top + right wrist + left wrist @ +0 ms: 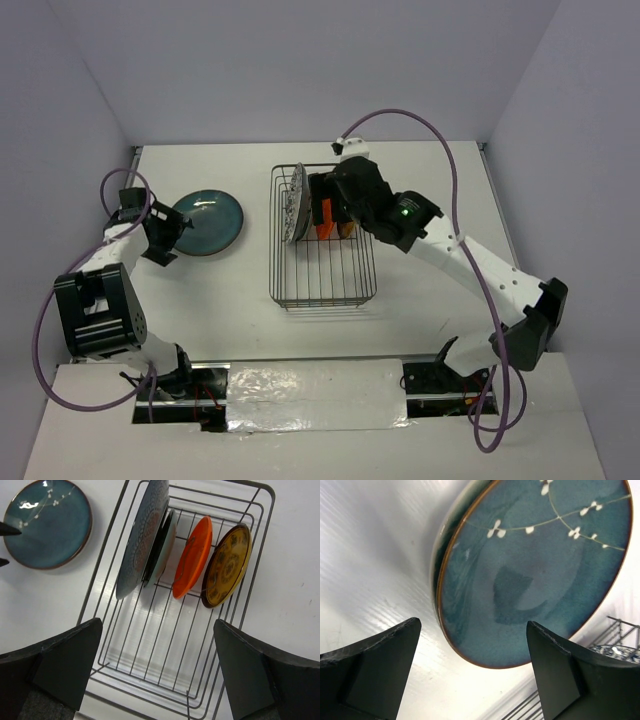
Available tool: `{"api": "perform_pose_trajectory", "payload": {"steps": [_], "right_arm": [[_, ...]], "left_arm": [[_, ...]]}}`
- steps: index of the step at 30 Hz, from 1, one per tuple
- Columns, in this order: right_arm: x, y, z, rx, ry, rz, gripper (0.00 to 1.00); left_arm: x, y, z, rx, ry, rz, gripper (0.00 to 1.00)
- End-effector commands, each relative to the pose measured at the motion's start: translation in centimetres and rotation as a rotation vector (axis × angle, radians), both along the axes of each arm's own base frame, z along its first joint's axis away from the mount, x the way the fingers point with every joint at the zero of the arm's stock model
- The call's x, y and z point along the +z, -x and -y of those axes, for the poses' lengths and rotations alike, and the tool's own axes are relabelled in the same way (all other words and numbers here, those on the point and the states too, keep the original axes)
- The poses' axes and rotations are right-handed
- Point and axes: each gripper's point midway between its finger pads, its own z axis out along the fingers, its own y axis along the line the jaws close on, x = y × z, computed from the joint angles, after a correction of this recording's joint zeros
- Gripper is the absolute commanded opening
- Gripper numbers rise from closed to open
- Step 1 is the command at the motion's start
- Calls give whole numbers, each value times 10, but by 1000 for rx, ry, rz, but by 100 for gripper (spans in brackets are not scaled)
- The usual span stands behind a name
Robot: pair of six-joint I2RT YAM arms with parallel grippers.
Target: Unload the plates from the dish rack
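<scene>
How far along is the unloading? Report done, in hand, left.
Done: one teal plate lies flat on the table beside the dish rack. In hand: nothing; the left pincer is open by that plate, the right pincer open above the rack. Left: the grey patterned plate, pale plate, orange plate and yellow patterned plate stand racked.

1. You'll see the white desk (430,300) filling the middle of the top view; the left wrist view shows faint ribbed streaks across its surface (380,555).
2. Pale lavender walls (300,60) close it in along the upper, left and right edges of the frame.
3. At lower centre of the top view, a crinkled, silvery sheet (310,395) lies along the desk's near edge.
4. Look to the desk's upper-left corner for a small dark fitting (135,150); it is too small to identify.
</scene>
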Motion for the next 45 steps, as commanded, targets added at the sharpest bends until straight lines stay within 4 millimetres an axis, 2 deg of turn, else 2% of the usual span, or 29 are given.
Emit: {"api": "perform_pose_trajectory", "payload": {"steps": [1,3,4,6,7,8,10,11,13,14,15,16,17,18,19,20,21,22,24,25,30,36,41,45], "right_arm": [[9,-7,-2,-68,8,5,100],[6,-10,-7,-75,15,3,100],[10,-13,-8,-87,7,9,100],[3,-21,-11,-122,38,-10,100],[14,-26,-2,-191,46,-3,100],[5,-32,-4,-224,80,-22,100],[15,-36,-3,-272,105,3,100],[8,-41,-8,-279,133,2,100],[14,-47,-13,-304,135,25,100],[4,-53,-17,-322,167,23,100],[1,-55,-16,-343,183,17,100],[9,-60,-18,-364,174,34,100],[-4,-67,-21,-393,222,32,99],[-8,-69,-19,-409,251,25,98],[-11,-77,-29,-414,259,32,97],[-11,-80,-31,-421,271,40,92],[-3,-84,-34,-426,261,54,90],[-14,-88,-40,-427,288,50,88],[-11,-95,-45,-424,293,70,85],[-17,-99,-48,-418,306,70,81],[-30,-111,-64,-384,326,82,64],[-46,-120,-71,-384,357,88,51],[-59,-122,-67,-411,401,84,45],[-58,-120,-63,-433,417,95,34]], "left_arm": [[5,12,-14,-5,-68,-108,100],[15,14,-20,18,-100,-111,100],[16,22,-25,39,-128,-140,100],[35,28,-29,60,-166,-106,100],[41,32,-31,66,-185,-101,99],[58,40,-36,79,-226,-78,100],[77,49,-37,76,-267,-39,99],[99,57,-38,64,-312,15,100],[123,63,-35,20,-357,92,100],[145,69,-29,-44,-403,171,100],[155,71,-26,-84,-429,217,100],[165,73,-21,-124,-449,262,100],[178,82,-16,-178,-498,318,100],[185,84,-6,-229,-501,368,99],[184,88,-2,-261,-515,386,99],[193,96,1,-285,-562,426,99],[195,101,4,-285,-576,439,100],[193,107,11,-305,-587,469,100],[194,110,15,-312,-607,507,99],[187,114,17,-309,-605,516,99],[190,117,24,-330,-602,546,99],[195,121,31,-345,-607,578,100],[198,124,33,-342,-609,594,100],[197,123,34,-349,-607,593,100]]}}
